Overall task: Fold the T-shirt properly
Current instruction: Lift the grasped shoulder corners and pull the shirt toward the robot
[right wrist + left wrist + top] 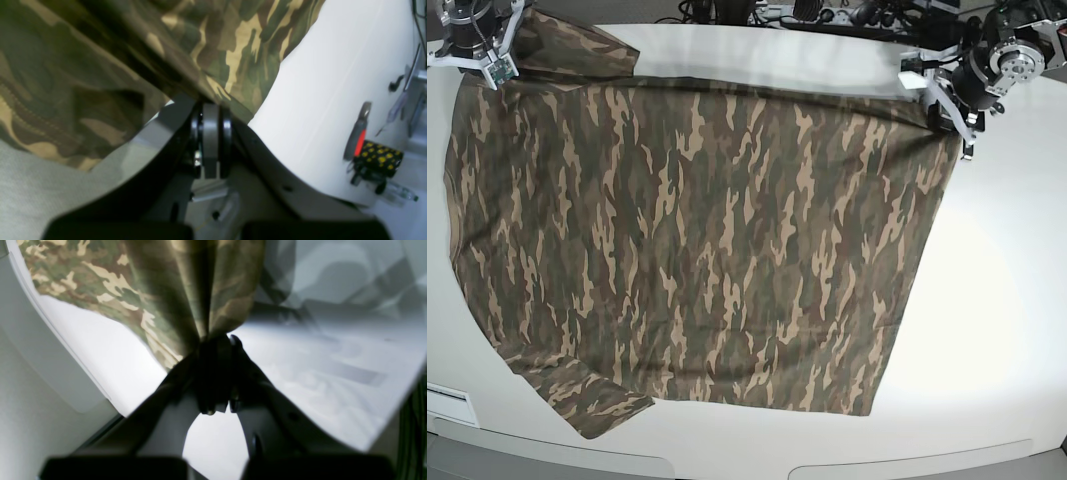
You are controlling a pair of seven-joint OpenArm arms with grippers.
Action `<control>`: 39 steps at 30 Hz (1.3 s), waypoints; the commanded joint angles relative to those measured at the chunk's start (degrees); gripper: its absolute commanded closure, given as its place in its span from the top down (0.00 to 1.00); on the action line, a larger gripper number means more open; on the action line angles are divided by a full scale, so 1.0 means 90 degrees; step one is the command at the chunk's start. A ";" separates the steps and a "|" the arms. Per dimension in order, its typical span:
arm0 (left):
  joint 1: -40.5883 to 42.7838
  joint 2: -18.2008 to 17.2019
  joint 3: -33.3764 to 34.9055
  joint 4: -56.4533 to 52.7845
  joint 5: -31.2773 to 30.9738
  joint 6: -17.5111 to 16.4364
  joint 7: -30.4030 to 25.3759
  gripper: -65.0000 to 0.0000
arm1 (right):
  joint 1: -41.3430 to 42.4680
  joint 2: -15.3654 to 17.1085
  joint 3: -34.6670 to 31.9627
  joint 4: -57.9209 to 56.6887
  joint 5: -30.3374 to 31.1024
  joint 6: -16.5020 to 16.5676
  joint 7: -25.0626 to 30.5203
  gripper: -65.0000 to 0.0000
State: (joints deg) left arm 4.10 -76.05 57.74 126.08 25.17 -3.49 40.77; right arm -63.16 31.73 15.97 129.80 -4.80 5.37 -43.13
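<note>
The T-shirt (697, 240), in dark green, brown and tan camouflage, lies spread wide over the white table (997, 310). One sleeve (597, 405) points to the near left and another (577, 45) lies at the far left. My left gripper (952, 122) is shut on the shirt's far right corner, and the left wrist view shows the cloth (186, 290) bunched between its fingertips (215, 340). My right gripper (487, 60) is shut on the far left corner. In the right wrist view its pads (210, 113) pinch the cloth's edge (233, 66).
Cables and equipment (827, 12) line the table's far edge. The right wrist view shows a red-handled tool (358, 133) and a black and yellow patterned object (378, 156) beyond the table. Bare table surface lies to the right of the shirt and along the near edge (907, 440).
</note>
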 commanded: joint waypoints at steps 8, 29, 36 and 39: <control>0.1049 -0.0153 -0.0046 0.0585 0.0860 0.0090 0.0510 0.00 | -0.0602 0.0036 0.0070 0.0078 -0.0665 -0.0435 -0.0359 0.00; 0.1460 0.0816 -0.1926 0.0437 0.1015 0.0765 -0.1207 0.00 | 0.1477 0.0078 0.0070 -0.0333 -0.0398 0.0228 0.1107 0.00; 0.1447 0.1319 -0.2424 -0.0175 0.0767 0.0770 -0.1586 0.00 | 0.2618 0.0102 0.0070 -0.1445 -0.0104 0.0539 0.1209 0.00; 0.1445 0.1438 -0.2424 -0.0308 0.0767 0.0767 -0.1625 0.00 | 0.2992 0.0131 0.0070 -0.1785 0.0168 0.0665 0.1224 0.00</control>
State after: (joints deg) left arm 17.45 -62.22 36.34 122.65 31.66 2.55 26.92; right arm -36.32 31.73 15.97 112.99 -2.66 12.25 -33.17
